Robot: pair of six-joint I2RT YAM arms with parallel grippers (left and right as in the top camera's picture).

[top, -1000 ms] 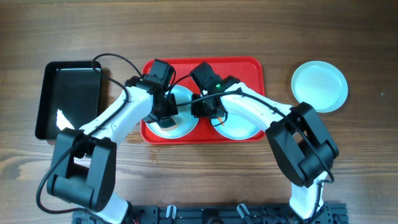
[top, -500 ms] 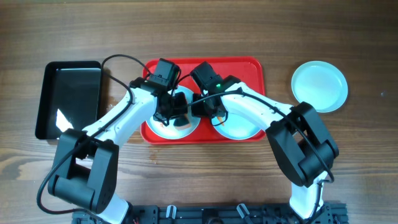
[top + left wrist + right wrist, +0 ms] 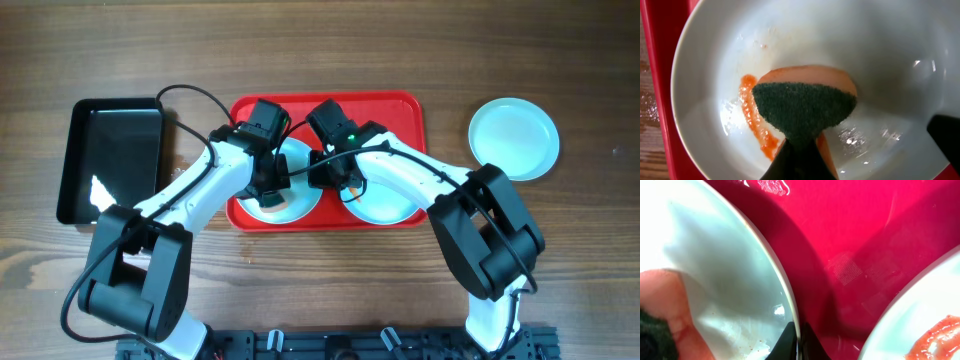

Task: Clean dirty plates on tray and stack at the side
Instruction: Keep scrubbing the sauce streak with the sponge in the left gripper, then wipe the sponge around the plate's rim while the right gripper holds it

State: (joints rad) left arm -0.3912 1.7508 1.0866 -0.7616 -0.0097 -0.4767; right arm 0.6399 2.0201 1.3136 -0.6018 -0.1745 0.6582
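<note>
A: What differs from half a second ago?

B: The left gripper (image 3: 270, 190) has slid back leftward over the left plate (image 3: 880, 60). Half a second ago it sat nearer that plate's right edge. The right arm has barely moved.

A: And the grips?

B: The left gripper is clamped tight on a sponge (image 3: 802, 107), pressing it onto the plate's floor. The right gripper (image 3: 797, 341) has its 2 fingers pinched together on the rim of that same plate, on the side facing the right plate (image 3: 385, 208).

A: Where are the plates?

B: 2 lie side by side in the near half of the tray (image 3: 395, 110). The 3rd plate (image 3: 513, 138) rests on the table (image 3: 300, 50), well apart to the right of the tray.

A: Materials and shapes?

B: The sponge is rounded, with a coarse dark-green scouring face over a smooth orange body. The left plate is round, shallow and glossy, pale blue with a whitish centre, and wet highlights shine on it. A curved orange-red smear (image 3: 752, 117) runs just left of the sponge. The right plate carries a reddish smear too. The tray is shiny red plastic with rounded corners and a low rim. A black bin (image 3: 110, 160), rectangular, sits on the wood-grain table to the tray's left.
</note>
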